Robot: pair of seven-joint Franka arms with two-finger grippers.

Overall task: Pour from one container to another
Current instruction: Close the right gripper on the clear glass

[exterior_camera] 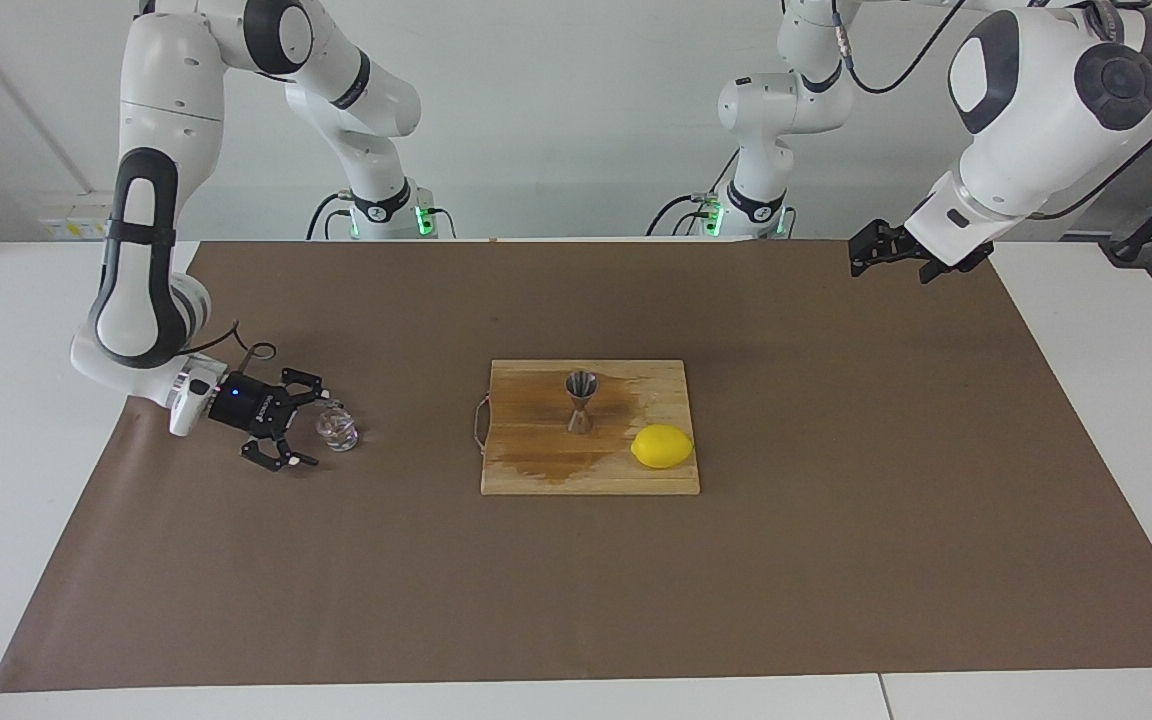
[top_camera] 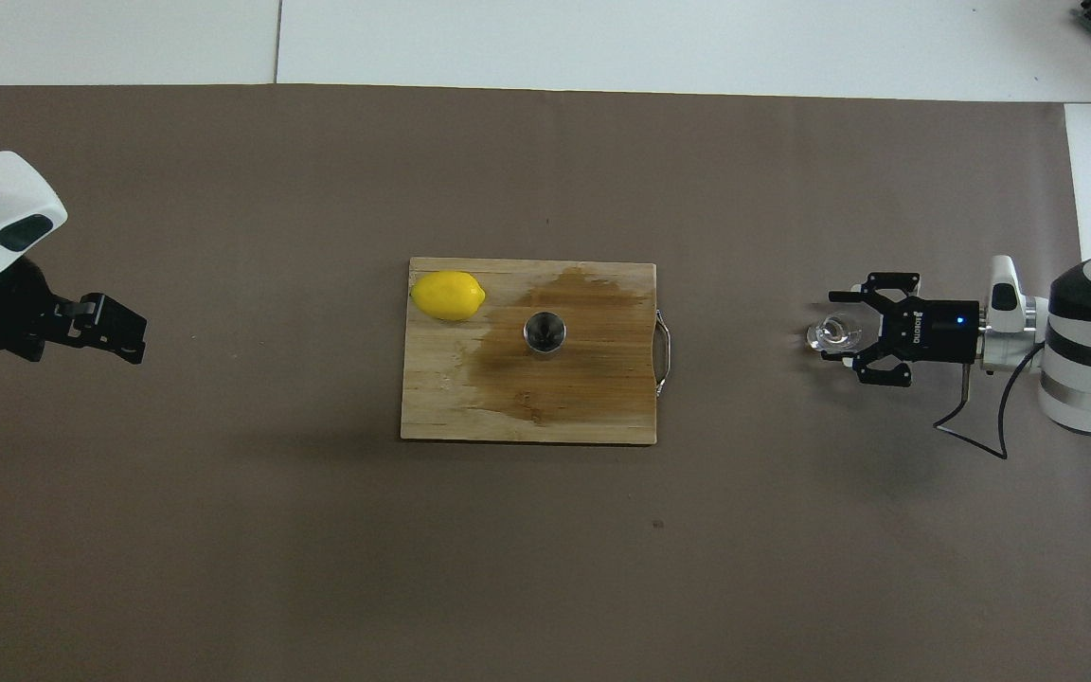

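Note:
The clear glass tumbler (exterior_camera: 338, 429) (top_camera: 834, 333) stands on the brown mat toward the right arm's end of the table. My right gripper (exterior_camera: 317, 427) (top_camera: 845, 330) lies low and level beside it. It is open, with one finger on each side of the glass, and I cannot tell whether they touch it. The steel jigger (exterior_camera: 580, 401) (top_camera: 544, 332) stands upright on the wooden cutting board (exterior_camera: 536, 470) (top_camera: 441, 398). My left gripper (exterior_camera: 868, 256) (top_camera: 127, 332) hangs open and empty, high over the mat at the left arm's end.
A yellow lemon (exterior_camera: 662, 446) (top_camera: 448, 295) lies on the board's corner toward the left arm's end. A dark wet stain spreads over the board around the jigger. A metal handle (top_camera: 664, 352) sticks out of the board's side toward the tumbler.

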